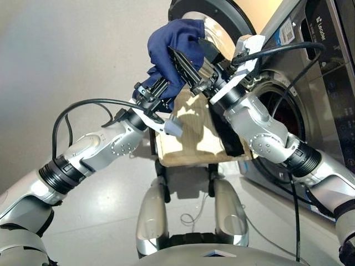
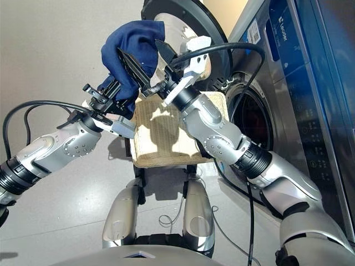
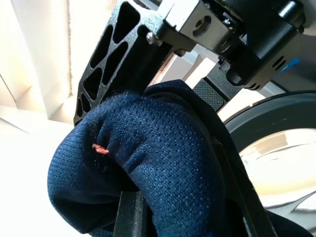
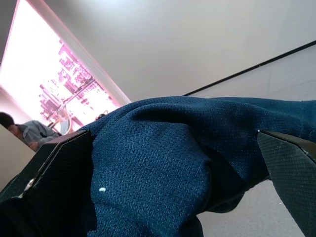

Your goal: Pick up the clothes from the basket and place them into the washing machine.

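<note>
A navy blue cloth [image 1: 173,41] is bunched up in the air above the basket [image 1: 188,141], a cream wicker tray in front of me. My left gripper [image 1: 162,87] is shut on the cloth's lower part from below. My right gripper [image 1: 194,58] reaches in from the machine side, its two fingers spread on either side of the bunch [image 4: 168,163]. One right finger [image 4: 291,168] stands slightly off the fabric. A black cloth [image 1: 230,138] lies along the basket's right rim. The washing machine [image 1: 327,83] stands at the right, its porthole [image 1: 283,119] open and dark.
The machine's round glass door [image 1: 222,19] is swung open behind the raised cloth, close to both grippers. A black cable [image 1: 288,50] loops from my right wrist across the machine's front. A person [image 4: 22,131] sits far off. Grey floor [image 1: 83,55] lies to the left.
</note>
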Tool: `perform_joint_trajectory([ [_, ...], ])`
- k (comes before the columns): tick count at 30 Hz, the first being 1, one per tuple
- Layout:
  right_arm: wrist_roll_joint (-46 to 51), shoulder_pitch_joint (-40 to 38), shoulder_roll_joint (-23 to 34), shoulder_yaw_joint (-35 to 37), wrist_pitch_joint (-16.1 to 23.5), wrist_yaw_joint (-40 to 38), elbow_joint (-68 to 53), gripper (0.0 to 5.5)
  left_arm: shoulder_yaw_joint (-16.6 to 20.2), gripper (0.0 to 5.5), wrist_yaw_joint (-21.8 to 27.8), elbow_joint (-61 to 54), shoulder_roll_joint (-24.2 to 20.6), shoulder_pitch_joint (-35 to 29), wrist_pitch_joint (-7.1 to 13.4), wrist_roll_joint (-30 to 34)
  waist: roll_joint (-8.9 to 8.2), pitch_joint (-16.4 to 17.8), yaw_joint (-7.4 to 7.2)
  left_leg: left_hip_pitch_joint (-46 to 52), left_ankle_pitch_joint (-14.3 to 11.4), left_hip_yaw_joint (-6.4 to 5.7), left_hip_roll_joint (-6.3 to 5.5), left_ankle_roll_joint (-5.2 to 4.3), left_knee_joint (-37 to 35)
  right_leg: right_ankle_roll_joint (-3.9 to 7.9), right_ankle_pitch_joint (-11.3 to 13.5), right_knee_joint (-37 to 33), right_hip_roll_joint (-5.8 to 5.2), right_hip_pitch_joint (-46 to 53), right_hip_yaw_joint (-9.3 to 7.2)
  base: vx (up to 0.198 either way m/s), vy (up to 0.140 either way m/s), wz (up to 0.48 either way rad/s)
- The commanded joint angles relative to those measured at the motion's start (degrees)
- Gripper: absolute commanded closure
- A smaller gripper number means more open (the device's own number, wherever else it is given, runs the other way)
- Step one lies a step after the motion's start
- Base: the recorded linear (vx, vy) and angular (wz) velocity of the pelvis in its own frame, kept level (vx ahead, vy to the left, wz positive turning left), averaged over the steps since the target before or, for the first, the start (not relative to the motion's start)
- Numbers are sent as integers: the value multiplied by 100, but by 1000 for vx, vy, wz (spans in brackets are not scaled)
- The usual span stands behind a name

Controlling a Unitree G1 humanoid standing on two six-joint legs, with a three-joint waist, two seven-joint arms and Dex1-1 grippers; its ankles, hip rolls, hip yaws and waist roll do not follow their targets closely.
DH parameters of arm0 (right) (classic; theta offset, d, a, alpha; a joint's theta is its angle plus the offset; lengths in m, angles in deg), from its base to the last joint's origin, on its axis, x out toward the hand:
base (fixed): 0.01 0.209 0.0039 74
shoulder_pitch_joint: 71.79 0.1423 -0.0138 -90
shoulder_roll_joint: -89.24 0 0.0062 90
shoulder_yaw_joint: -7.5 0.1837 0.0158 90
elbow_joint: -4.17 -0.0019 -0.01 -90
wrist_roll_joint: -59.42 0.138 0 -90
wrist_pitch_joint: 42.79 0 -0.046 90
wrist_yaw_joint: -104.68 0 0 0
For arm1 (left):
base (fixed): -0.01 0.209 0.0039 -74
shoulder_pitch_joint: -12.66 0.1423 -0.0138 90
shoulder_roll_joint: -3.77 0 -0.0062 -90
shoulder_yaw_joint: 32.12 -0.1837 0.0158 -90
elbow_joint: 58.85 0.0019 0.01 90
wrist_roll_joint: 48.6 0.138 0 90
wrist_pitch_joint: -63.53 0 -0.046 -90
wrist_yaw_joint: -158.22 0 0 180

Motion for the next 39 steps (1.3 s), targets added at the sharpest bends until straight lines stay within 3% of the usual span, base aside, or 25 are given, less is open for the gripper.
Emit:
perform_joint_trajectory([
  [1,-51,105,-428,-476,-290,43,98,513,-257,550,-267,-920,335,-826,467,440,-168,-509,169,-24,-208,91,-136,-193,289,407,138,-165,-234,-81,182,0,0,0],
  [2,-62,96,-423,-466,-289,43,91,550,-272,550,-252,-909,337,-831,462,442,-168,-506,168,-31,-209,89,-133,-192,297,406,139,-157,-236,-93,183,0,0,0],
  [22,-77,-113,-424,-333,-194,30,22,550,-283,550,-244,-850,341,-858,400,507,-149,-487,151,-116,-213,69,-124,-183,384,393,142,-127,-238,-139,195,0,0,0],
  [23,-102,-146,-417,-303,-184,21,26,550,-263,513,-236,-850,346,-828,400,484,-148,-484,148,-119,-213,66,-126,-181,388,390,145,-126,-240,-143,196,0,0,0],
  [24,-283,-291,-427,-132,-107,11,35,550,-171,293,-214,-838,393,-668,401,393,-139,-467,146,-123,-213,63,-132,-174,391,389,148,-126,-242,-143,193,0,0,0],
  [25,-290,-301,-428,-133,-107,7,30,550,-167,0,-210,-843,393,-659,401,391,-138,-474,145,-123,-213,63,-132,-174,391,389,148,-127,-242,-142,192,0,0,0],
  [32,-903,-1589,-1092,1054,392,-683,538,550,277,0,-356,-658,837,63,388,-109,-95,-451,76,-137,-235,45,-143,-139,434,387,144,-121,-261,-123,183,0,0,0],
  [39,-1182,-2094,-1390,1633,589,-1025,1341,550,408,0,-440,-581,1056,412,515,-616,-72,-445,66,-179,-241,35,-155,-132,477,392,169,-143,-276,-148,204,0,0,0],
])
